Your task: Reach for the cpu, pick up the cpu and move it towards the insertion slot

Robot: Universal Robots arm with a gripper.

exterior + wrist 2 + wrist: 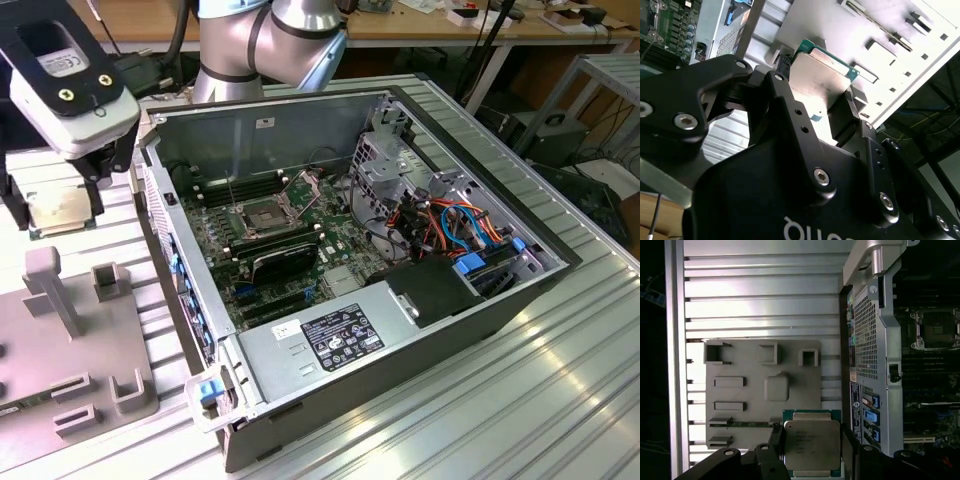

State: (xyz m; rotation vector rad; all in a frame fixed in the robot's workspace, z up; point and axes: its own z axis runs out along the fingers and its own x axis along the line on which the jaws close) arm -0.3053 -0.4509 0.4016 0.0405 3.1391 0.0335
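Observation:
The cpu (58, 210) is a flat, pale silver square on a green base. It hangs above the grey fixture plate (60, 330) at the exterior view's left. My gripper (58, 200) is shut on it, with a black finger (776, 440) on each of two opposite edges. Both wrist views show the cpu (812, 445) (820, 75) level between the fingers. The insertion slot (268, 213) is a silver-framed socket with a dark centre and a raised wire bracket. It lies on the green motherboard inside the open case, to the exterior view's right of the gripper. The first wrist view shows the insertion slot (936, 329) past the case wall.
The case's perforated side wall (180, 270) stands between the gripper and the motherboard. The fixture plate carries upright pegs (50, 285) and pockets. Inside the case are a black labelled block (335, 335), a drive cage (395, 170) and coloured cables (455, 225). A ribbed aluminium table (560, 380) lies underneath.

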